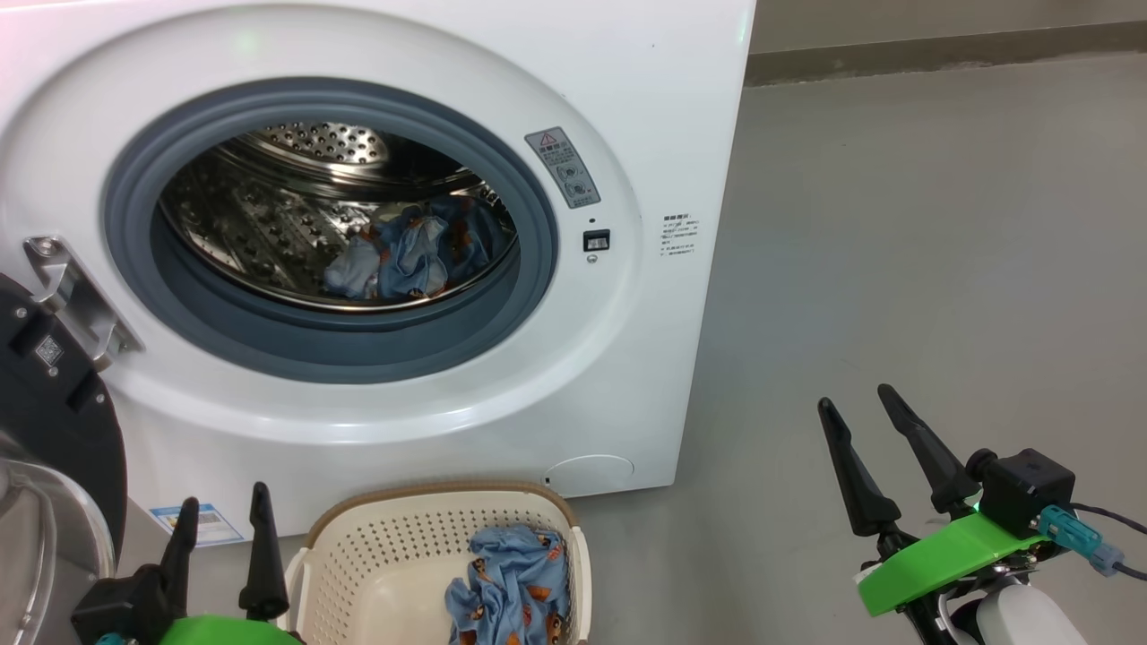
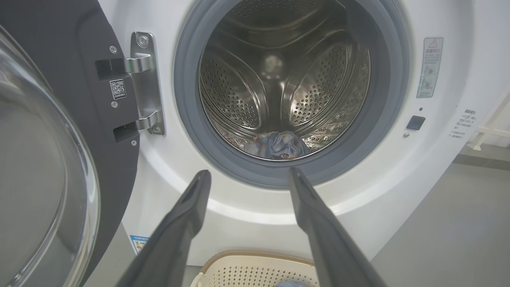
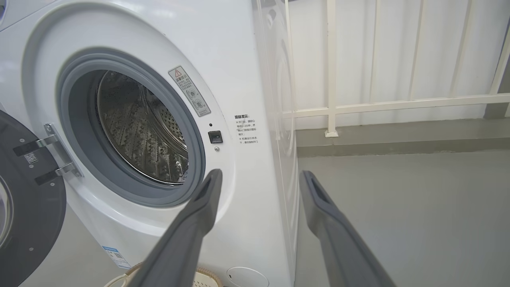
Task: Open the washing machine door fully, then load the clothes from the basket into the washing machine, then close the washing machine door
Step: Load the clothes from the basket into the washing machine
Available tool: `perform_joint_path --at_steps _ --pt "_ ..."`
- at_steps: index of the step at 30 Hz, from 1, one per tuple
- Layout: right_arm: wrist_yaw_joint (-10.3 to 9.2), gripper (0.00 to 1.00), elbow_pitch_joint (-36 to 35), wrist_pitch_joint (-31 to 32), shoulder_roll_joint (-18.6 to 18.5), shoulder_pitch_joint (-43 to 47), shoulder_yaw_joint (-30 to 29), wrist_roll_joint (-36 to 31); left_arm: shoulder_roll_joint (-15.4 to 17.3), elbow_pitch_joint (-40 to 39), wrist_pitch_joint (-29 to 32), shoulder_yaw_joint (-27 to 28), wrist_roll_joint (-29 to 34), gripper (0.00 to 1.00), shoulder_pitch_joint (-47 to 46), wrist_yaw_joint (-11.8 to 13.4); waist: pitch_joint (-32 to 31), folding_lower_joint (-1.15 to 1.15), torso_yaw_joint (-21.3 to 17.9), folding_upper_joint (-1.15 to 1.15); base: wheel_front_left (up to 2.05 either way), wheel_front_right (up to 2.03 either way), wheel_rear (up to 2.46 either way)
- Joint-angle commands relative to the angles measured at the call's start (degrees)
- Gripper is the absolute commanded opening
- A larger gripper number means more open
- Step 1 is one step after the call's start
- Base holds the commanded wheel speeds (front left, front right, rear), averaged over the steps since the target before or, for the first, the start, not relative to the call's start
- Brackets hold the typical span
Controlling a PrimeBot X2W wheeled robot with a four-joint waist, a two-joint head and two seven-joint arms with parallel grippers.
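the door (image 1: pixel 54 421) stands swung wide on its hinge (image 1: pixel 76 296) at the left of the washer (image 1: pixel 645 134), leaving the drum (image 1: pixel 269 224) mouth free. one blue piece (image 1: pixel 417 251) lies low in the drum, toward its right. the rest of the clothes (image 1: pixel 511 582) sit as a crumpled blue heap in the basket (image 1: pixel 385 555), which stands on the floor (image 1: pixel 896 224) just in front of the washer, under the opening. the heap is pressed to the basket's right wall and the left half is bare; it runs longer from washer toward robot than across, though a bunch like this has no firm axis. the left gripper (image 1: pixel 224 500) hangs just beside the basket's left rim, fingers apart and holding nothing, pointing up at the drum; in its wrist view the basket rim shows low between the fingers, so the heap lies below and to the right of the tips. the right gripper (image 1: pixel 856 399) has its fingers spread too, nothing in them, well apart from the basket over bare floor on the right. loading looks like the step in hand, part done. the left arm seems the nearer, but it would need to tip down and reach across the basket; the right would meet the heap on the side where it lies.
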Motion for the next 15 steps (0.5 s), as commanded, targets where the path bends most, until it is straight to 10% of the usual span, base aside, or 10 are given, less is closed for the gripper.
perform_joint_path --at_steps 1,15 --pt "0.09 1.0 -1.65 -0.27 -0.51 -0.04 1.04 0.43 0.64 -1.77 -0.37 1.63 -0.09 1.0 -0.87 0.38 0.02 0.0 -0.02 0.0 0.0 0.0 0.0" --pt "0.09 1.0 -1.55 -0.27 -0.35 -0.17 1.07 0.5 0.32 -1.3 -0.37 1.5 -0.12 1.0 -1.33 0.24 0.42 0.0 -0.03 0.0 0.0 0.0 0.0"
